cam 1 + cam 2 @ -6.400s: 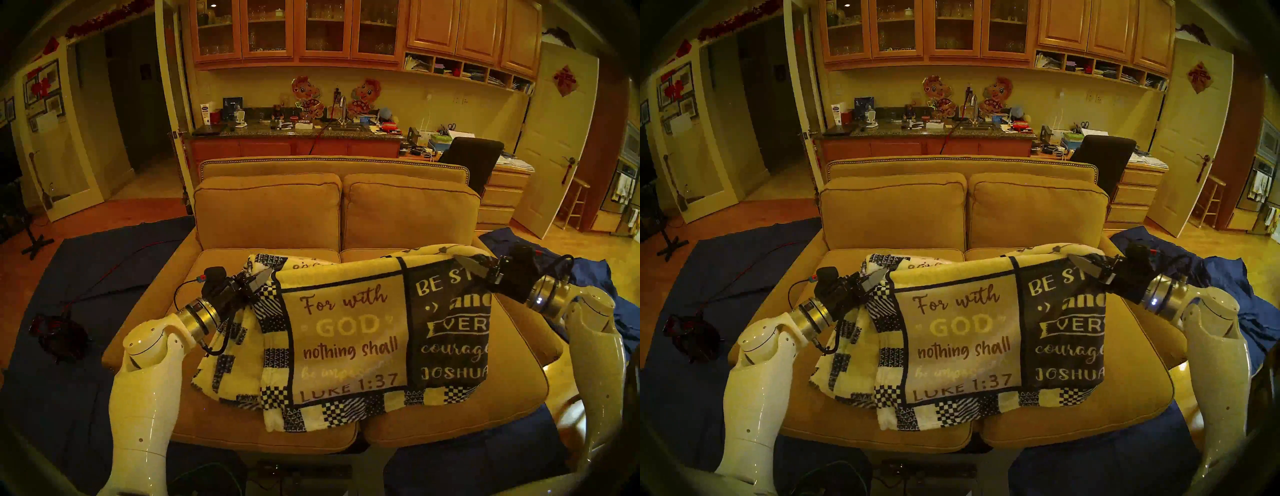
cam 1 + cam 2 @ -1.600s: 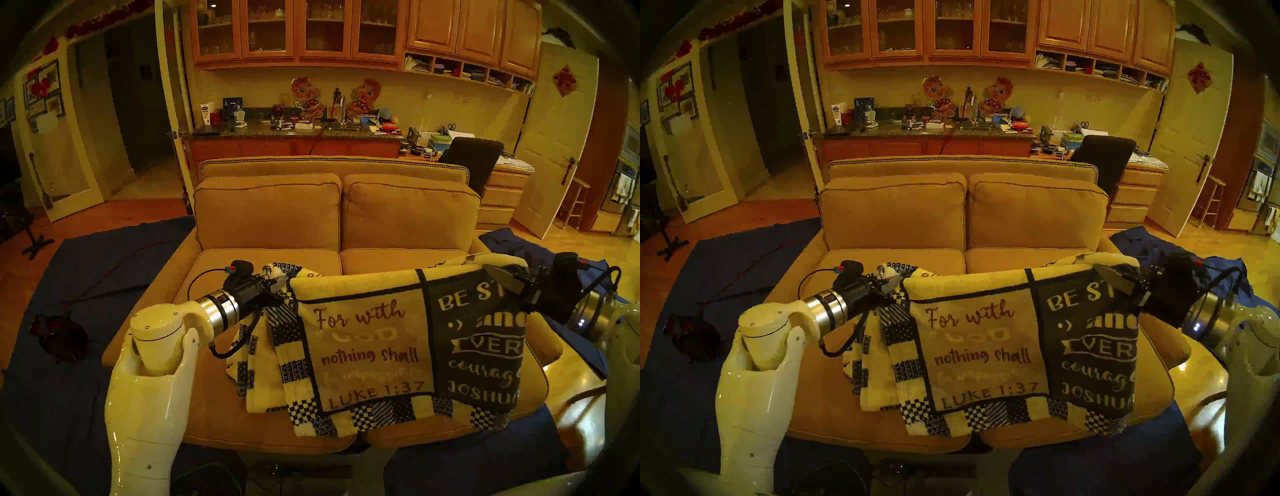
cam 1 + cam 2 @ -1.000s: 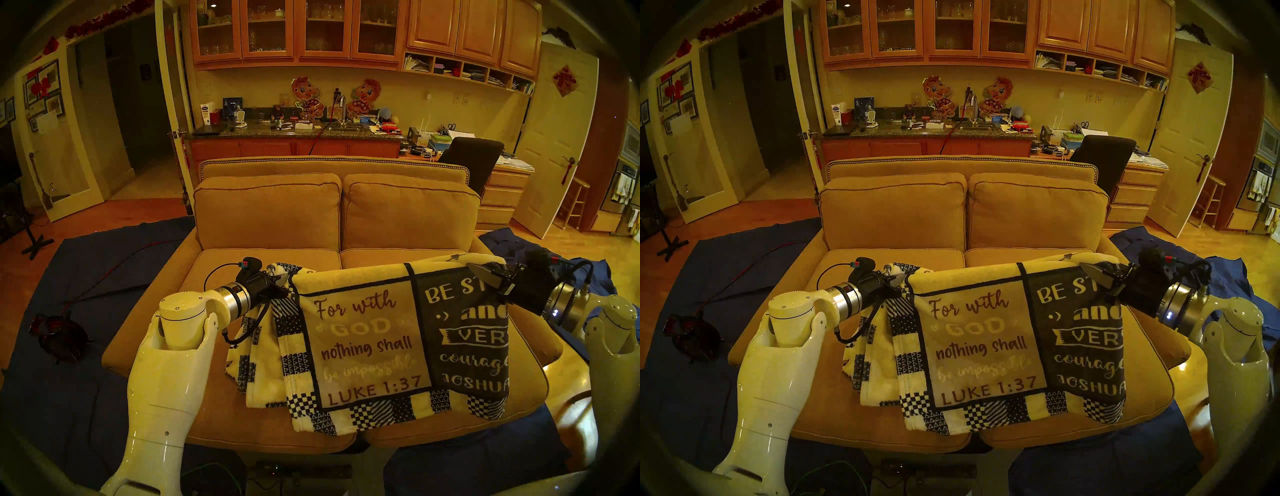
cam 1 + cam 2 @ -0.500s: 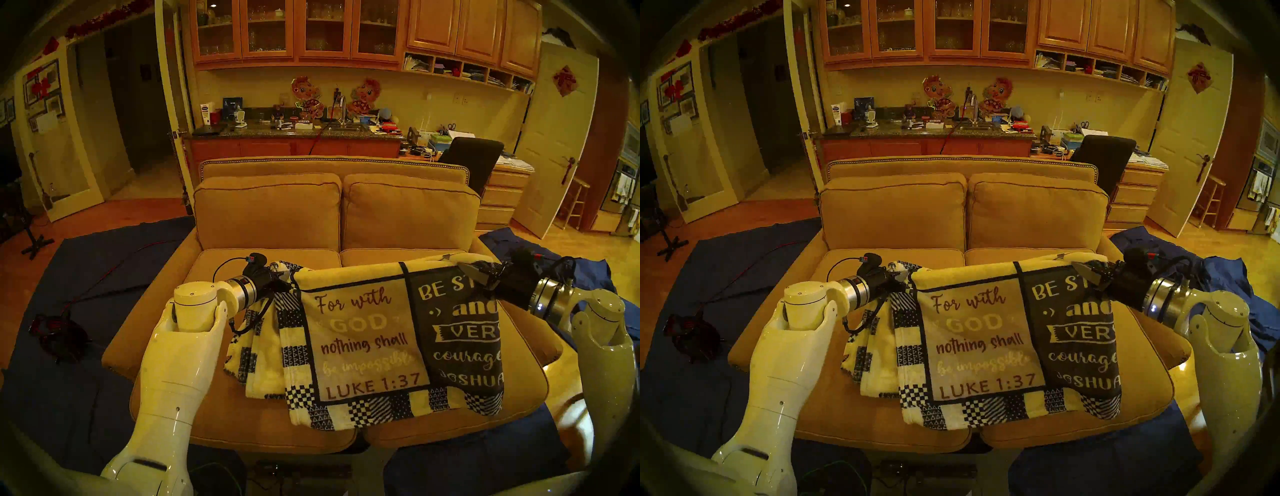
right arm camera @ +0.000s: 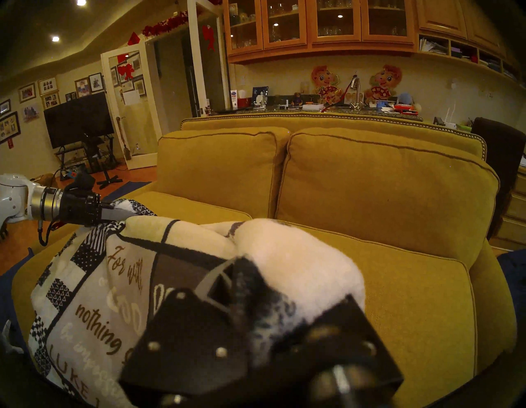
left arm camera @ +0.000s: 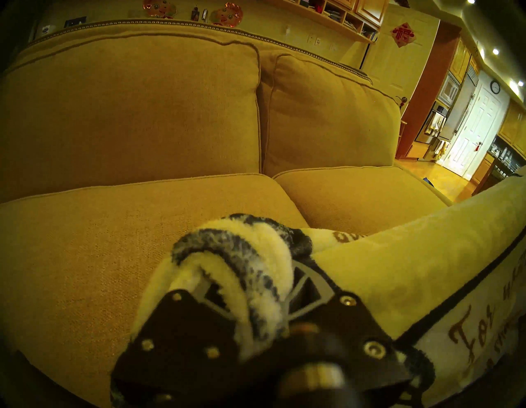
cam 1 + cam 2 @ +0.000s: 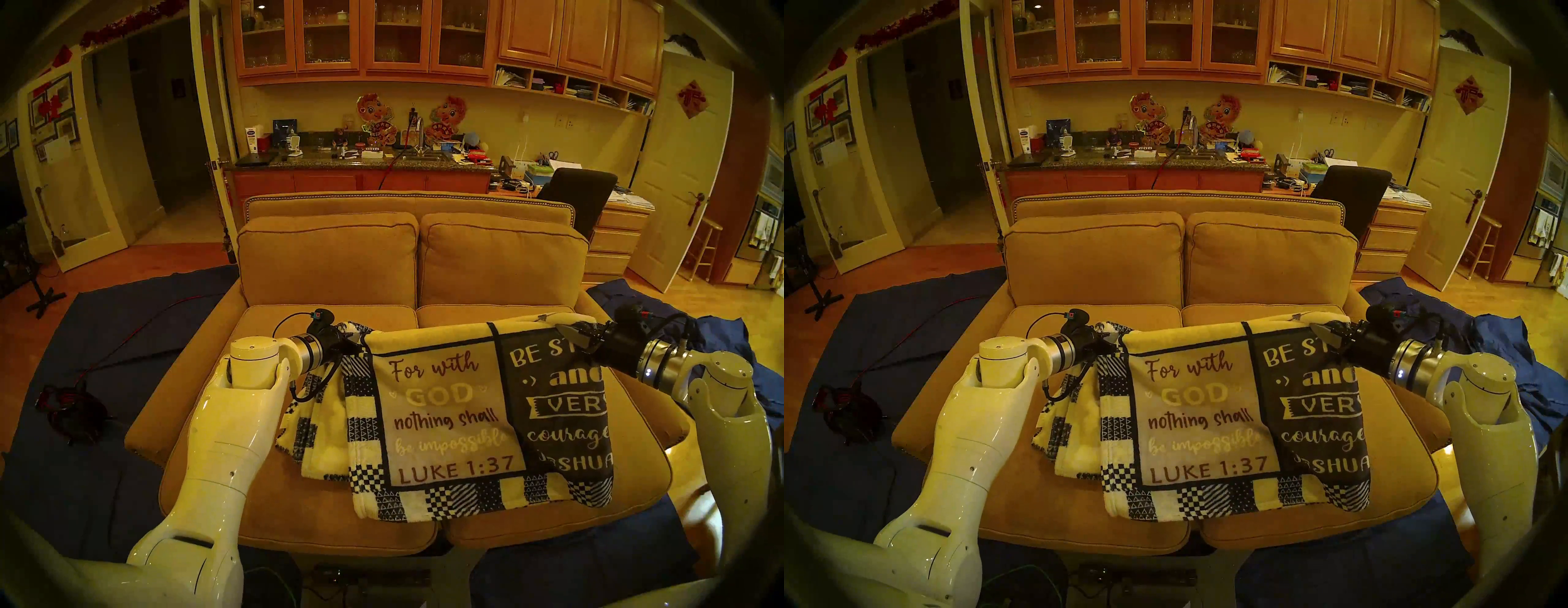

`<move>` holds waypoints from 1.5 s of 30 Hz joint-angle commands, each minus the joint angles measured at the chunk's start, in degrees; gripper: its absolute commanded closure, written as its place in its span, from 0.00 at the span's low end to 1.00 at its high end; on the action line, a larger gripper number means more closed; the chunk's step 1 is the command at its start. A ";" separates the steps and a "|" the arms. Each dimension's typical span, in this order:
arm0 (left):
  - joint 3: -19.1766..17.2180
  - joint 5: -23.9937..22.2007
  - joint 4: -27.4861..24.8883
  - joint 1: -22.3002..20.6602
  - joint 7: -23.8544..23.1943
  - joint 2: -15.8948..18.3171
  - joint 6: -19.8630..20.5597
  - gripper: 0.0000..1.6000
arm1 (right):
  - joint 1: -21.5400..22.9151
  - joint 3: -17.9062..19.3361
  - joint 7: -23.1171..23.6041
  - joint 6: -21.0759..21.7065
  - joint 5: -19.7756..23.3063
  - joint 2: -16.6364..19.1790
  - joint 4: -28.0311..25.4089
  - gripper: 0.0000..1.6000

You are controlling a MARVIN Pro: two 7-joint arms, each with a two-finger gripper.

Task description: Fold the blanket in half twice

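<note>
I have the blanket (image 7: 445,420) strung between both arms, above the seat of the yellow sofa (image 7: 331,263). Its upper edge runs roughly level from one claw to the other, and the printed side faces me: the cream panel reading "For with GOD nothing shall be impossible, LUKE 1:37" sits left of the navy panel with "BE ST…", "VERY", "courage", "JOSHUA".

The left claw (image 7: 354,338) is clamped tight on a bunched corner of the blanket. In my left wrist view the fleece wads up thick between the fingers (image 6: 310,287) and spills over them. Below that claw several layers hang in loose pleats, checkered and triangle patches showing.

The right claw (image 7: 573,335) is likewise pinched shut on the upper edge at the navy panel's end. In the right wrist view a plump cream roll of fleece bulges out over its fingers (image 5: 213,277).

The bottom border, checkered and striped, drapes down onto the front of the seat cushions and reaches nearly to their front edge. The back cushions are bare.

Dark blue cloths (image 7: 106,339) lie on the floor either side of the sofa. A tangle of red cable (image 7: 72,407) sits on the left one.
</note>
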 commanded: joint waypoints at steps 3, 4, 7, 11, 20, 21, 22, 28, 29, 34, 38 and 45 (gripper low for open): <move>-0.21 0.86 4.65 -5.44 1.24 0.33 -0.28 1.00 | 4.68 -1.17 -2.42 -0.15 -1.05 1.07 2.30 1.00; -0.12 0.92 5.29 -5.71 1.26 0.29 -0.30 1.00 | 4.98 -1.51 -2.55 -0.15 -1.20 1.05 2.62 1.00; 0.19 1.11 7.31 -6.54 1.32 0.13 -0.35 1.00 | 5.99 -2.58 -3.02 -0.13 -1.64 1.00 3.60 1.00; 0.58 1.32 9.93 -7.66 1.38 -0.11 -0.48 1.00 | 7.31 -4.04 -3.67 -0.09 -2.25 0.90 5.02 1.00; 1.52 1.90 15.54 -10.31 1.66 -0.74 -0.91 0.98 | 10.65 -7.20 -5.16 -0.06 -3.60 0.68 8.38 1.00; 1.68 2.03 16.69 -10.88 1.74 -0.86 -0.99 0.99 | 11.44 -7.83 -5.46 -0.07 -3.85 0.63 9.07 1.00; 1.73 2.07 17.06 -11.07 1.77 -0.90 -1.04 1.00 | 11.70 -8.03 -5.56 -0.07 -3.94 0.61 9.30 1.00; 1.97 2.35 19.74 -12.76 1.99 -1.07 -1.43 0.89 | 13.76 -9.55 -6.25 -0.10 -4.55 0.46 10.88 1.00; 2.00 2.40 20.20 -13.10 2.02 -1.09 -1.49 0.79 | 14.16 -9.83 -6.39 -0.10 -4.66 0.42 11.17 1.00; 2.16 2.71 22.70 -14.82 2.22 -1.21 -1.88 0.51 | 16.32 -11.23 -7.12 -0.11 -5.31 0.20 12.78 1.00; 2.28 3.12 24.95 -16.28 2.65 -1.31 -2.21 0.00 | 18.24 -12.33 -7.90 -0.12 -5.89 -0.04 14.23 1.00; 2.38 3.67 28.47 -18.93 3.18 -1.35 -2.77 0.00 | 21.79 -14.39 -9.22 -0.08 -6.96 -0.60 16.92 1.00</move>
